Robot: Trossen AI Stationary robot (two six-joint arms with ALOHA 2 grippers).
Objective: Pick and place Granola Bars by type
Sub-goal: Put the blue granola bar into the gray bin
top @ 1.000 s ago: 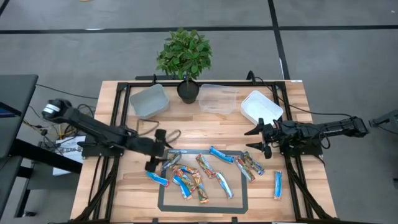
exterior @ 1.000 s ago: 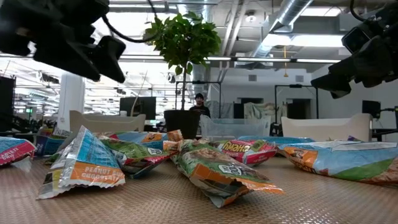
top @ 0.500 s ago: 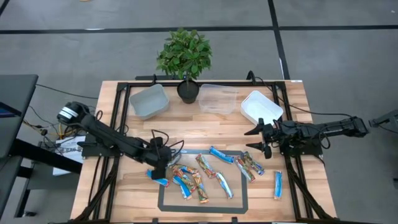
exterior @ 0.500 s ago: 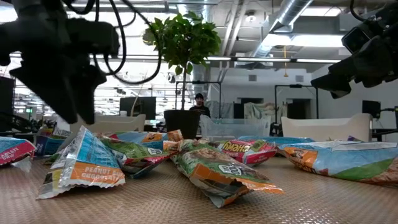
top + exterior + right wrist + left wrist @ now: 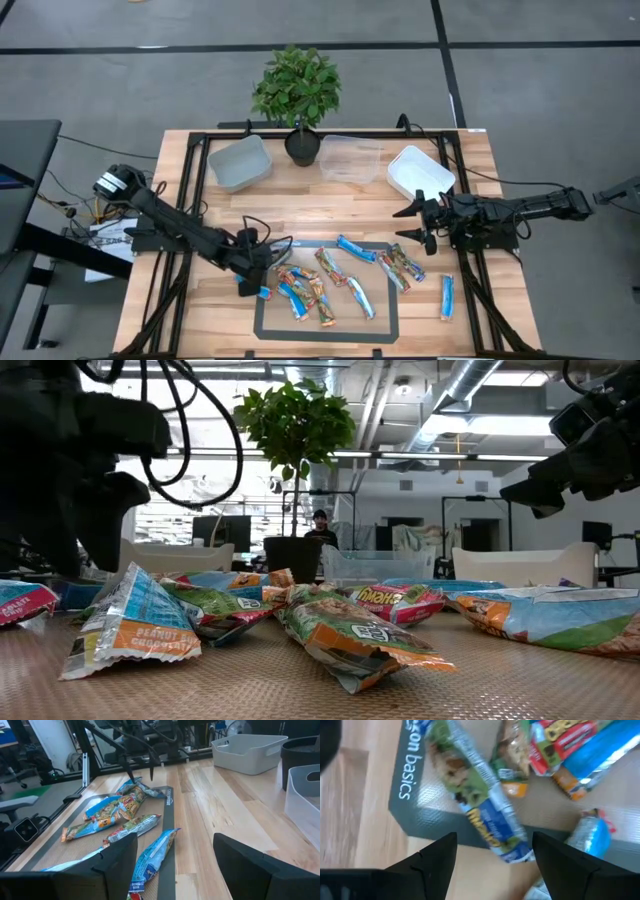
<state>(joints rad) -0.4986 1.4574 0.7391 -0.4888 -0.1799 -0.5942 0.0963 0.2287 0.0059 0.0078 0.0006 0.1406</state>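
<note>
Small shiny foil-wrapped granola bars (image 5: 325,280), some blue-and-white, others red, orange and green, lie flat and loosely scattered, several overlapping, on the dark grey mat (image 5: 385,325). One blue-and-white bar (image 5: 447,297) lies apart on bare wood beside the mat's right edge.

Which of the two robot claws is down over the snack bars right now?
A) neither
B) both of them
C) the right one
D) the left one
D: the left gripper is open over a blue-and-green bar at the mat's corner, while the right gripper waits open off the mat's right side.
</note>
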